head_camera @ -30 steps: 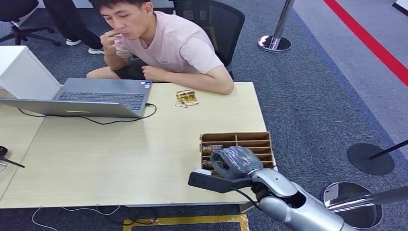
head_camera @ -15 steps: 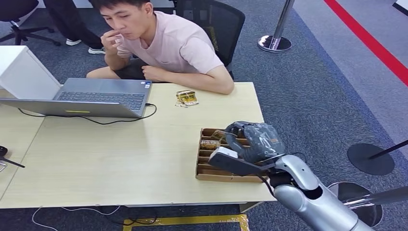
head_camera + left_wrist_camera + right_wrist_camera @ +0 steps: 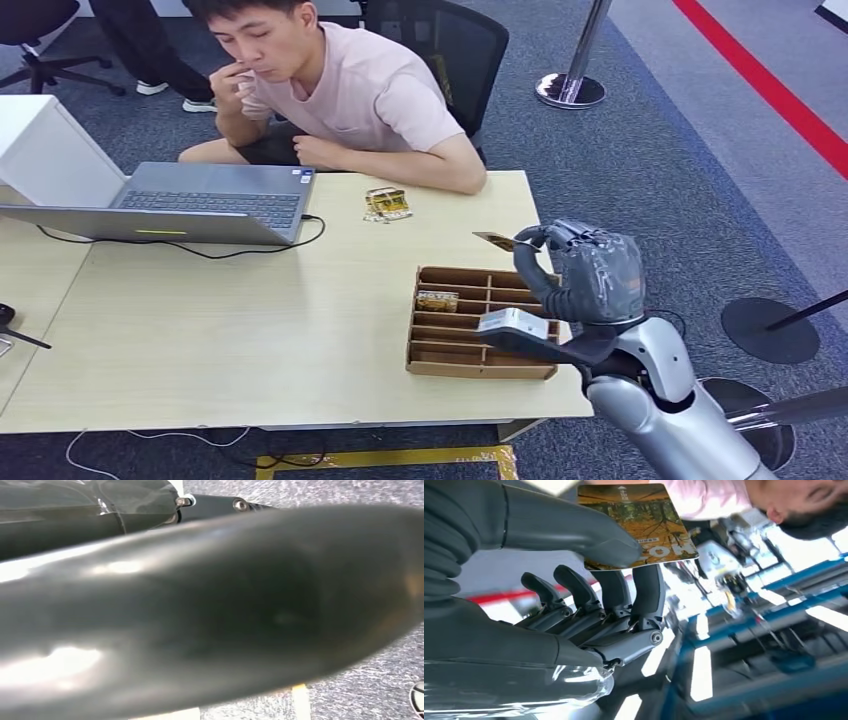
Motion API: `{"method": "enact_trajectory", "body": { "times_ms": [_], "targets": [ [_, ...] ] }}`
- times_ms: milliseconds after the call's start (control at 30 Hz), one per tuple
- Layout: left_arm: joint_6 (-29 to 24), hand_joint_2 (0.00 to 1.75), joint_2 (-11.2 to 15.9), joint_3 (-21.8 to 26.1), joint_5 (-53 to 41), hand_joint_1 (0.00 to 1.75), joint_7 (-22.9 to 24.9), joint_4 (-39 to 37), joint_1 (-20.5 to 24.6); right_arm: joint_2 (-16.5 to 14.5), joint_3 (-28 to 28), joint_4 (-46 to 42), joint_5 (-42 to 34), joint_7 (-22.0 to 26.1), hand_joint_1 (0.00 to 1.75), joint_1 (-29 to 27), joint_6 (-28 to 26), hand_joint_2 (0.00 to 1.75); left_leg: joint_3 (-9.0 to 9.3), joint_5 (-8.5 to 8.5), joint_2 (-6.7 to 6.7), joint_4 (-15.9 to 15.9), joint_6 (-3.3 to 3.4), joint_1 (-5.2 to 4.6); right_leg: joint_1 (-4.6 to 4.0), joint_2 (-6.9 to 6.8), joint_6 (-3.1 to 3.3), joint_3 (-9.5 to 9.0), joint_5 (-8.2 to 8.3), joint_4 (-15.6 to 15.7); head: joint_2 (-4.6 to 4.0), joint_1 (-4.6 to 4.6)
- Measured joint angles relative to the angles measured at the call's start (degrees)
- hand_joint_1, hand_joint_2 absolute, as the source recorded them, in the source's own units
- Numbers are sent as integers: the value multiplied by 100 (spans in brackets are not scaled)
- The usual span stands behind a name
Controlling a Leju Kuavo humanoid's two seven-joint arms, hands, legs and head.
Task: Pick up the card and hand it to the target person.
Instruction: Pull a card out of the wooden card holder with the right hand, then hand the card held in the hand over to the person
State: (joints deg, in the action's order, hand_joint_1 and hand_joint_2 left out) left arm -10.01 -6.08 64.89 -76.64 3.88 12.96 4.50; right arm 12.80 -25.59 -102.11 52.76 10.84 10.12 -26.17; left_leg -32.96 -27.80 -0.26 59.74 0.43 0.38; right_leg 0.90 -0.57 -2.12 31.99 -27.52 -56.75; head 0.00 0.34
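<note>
The right hand (image 3: 585,275) is seen raised above the far right part of the surface (image 3: 250,330), and the card (image 3: 497,241) is pinched between its thumb and the fingers (image 3: 646,592), while the other fingers are curled in beside them. In the right wrist view the card (image 3: 639,522) is shown with an orange and brown printed face, the thumb pressed on one side and a finger behind it. Compared with one second ago, the hand has been lifted out of the cardboard organizer (image 3: 480,322), where it was then lowered into the compartments near the robot, and it has been moved forward and upward; half a second ago it was placed just over the far compartments, and now it is held beyond the far rim of the organizer, with the card in the air above the surface, pointing toward the person (image 3: 340,90). The organizer has been shifted a little on the surface since the earliest picture, and another card (image 3: 438,300) is now seen lying in one of its left compartments. The person is seated at the far side of the surface, one forearm resting on it, and has not changed position. The laptop (image 3: 190,205) and the small pile of cards (image 3: 387,204) near the person are lying as before. The state of the left hand cannot be told from the left wrist view.
</note>
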Motion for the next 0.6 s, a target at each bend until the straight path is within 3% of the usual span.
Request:
{"method": "enact_trajectory", "body": {
  "times_ms": [133, 233, 400, 600],
  "targets": [
    [9, 0, -2, -3, -58, 0, -67, 0, 36, -398, -150, 1196, 1026, 155, 147, 453, -870, 175, 4, 3, 5, 0, -3, 2, -1, 9, 1, -1, 2, -2, 0, -2],
    [40, 0, -2, -4, -133, 0, -116, 0, 53, -793, -231, 2381, 1329, 171, 147, 946, -1253, 175, 5, 9, 7, 0, -9, 4, -3, 11, 2, -1, 3, -5, 0, -2],
    [85, 0, -2, -5, -186, 0, -154, 0, 54, -1232, -255, 3798, 1468, 207, 147, 1578, -1341, 175, 2, 11, 5, 1, -11, 5, -4, 8, 2, 1, 3, -7, 0, -1],
    [141, 0, 1, -13, -264, 0, -149, 0, 53, -1492, -254, 4728, 1441, 147, 147, 1992, -1350, 175, -1, 9, 5, 1, -12, 5, -4, 7, 4, 4, 2, -7, 0, -1]
  ]
}}
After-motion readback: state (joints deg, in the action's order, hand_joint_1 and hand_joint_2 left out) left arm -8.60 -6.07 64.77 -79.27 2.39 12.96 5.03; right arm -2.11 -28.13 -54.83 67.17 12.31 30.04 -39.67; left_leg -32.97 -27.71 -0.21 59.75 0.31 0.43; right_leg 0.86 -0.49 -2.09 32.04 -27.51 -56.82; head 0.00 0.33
